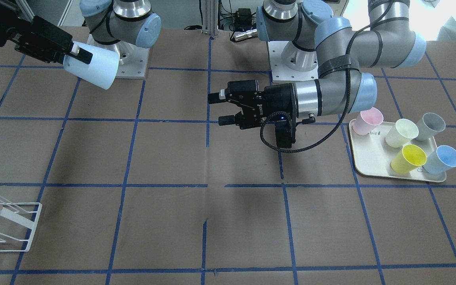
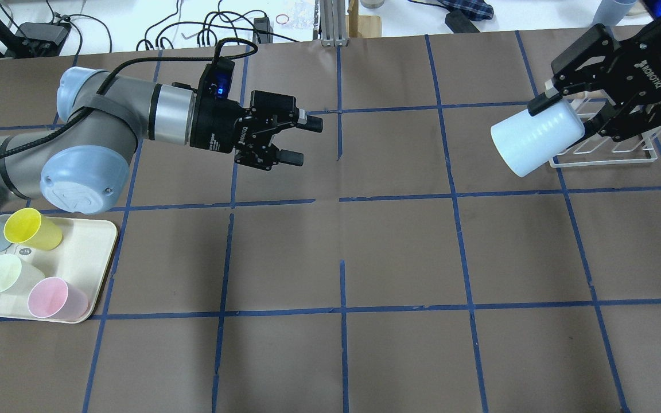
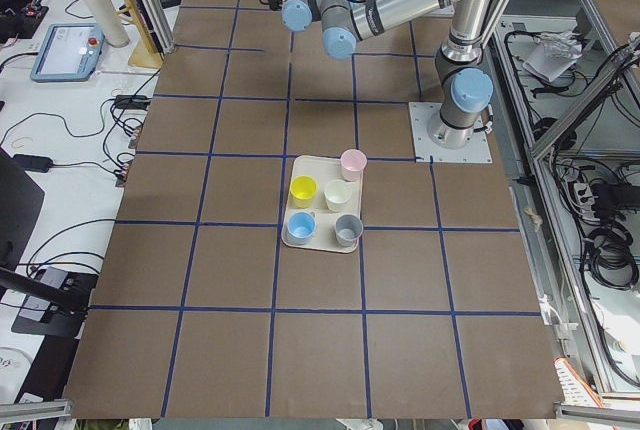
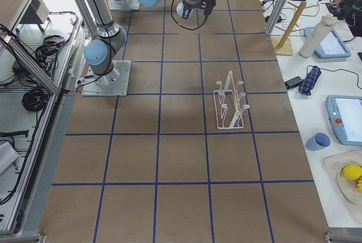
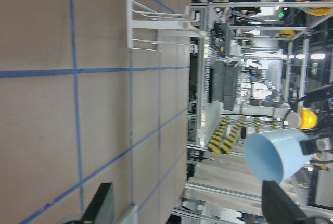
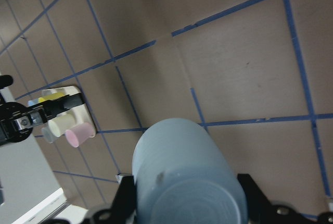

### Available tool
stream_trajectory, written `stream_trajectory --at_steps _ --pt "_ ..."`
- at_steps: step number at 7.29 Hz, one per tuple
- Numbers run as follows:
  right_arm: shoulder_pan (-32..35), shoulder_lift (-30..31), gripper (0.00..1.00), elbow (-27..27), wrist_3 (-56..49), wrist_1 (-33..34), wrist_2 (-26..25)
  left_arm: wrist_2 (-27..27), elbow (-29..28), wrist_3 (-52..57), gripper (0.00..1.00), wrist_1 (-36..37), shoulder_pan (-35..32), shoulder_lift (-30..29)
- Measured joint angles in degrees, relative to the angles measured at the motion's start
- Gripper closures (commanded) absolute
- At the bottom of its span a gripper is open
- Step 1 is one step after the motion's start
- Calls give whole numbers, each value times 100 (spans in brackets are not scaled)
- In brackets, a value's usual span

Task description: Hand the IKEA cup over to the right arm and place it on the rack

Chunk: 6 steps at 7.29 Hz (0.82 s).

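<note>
My right gripper [image 2: 566,117] is shut on the pale blue IKEA cup [image 2: 537,140] and holds it tilted in the air, its mouth toward the table's middle. The cup also shows in the front view [image 1: 91,71] and fills the right wrist view [image 6: 187,177]. The white wire rack [image 2: 606,152] with its wooden dowel stands on the table just behind and below the held cup; it also shows in the front view [image 1: 6,221]. My left gripper [image 2: 304,140] is open and empty above the table's middle, pointing toward the right arm. Its wrist view shows the cup [image 5: 276,153] far off.
A cream tray [image 1: 370,158] on my left side holds several cups: a second blue cup [image 1: 443,159], a yellow cup [image 1: 409,158], a pale green, a pink and a grey one. Brown table cover with a blue tape grid. The two arm bases stand at the near edge.
</note>
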<state>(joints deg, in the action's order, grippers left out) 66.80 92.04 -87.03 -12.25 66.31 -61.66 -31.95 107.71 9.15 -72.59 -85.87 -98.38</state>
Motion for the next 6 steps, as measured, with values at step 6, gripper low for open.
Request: stream_trajectory --at_steps 6 --pt "8 -943 100 -16 -92 2741 -2754 -5747 -1673 -174 0 -1141 -192 318"
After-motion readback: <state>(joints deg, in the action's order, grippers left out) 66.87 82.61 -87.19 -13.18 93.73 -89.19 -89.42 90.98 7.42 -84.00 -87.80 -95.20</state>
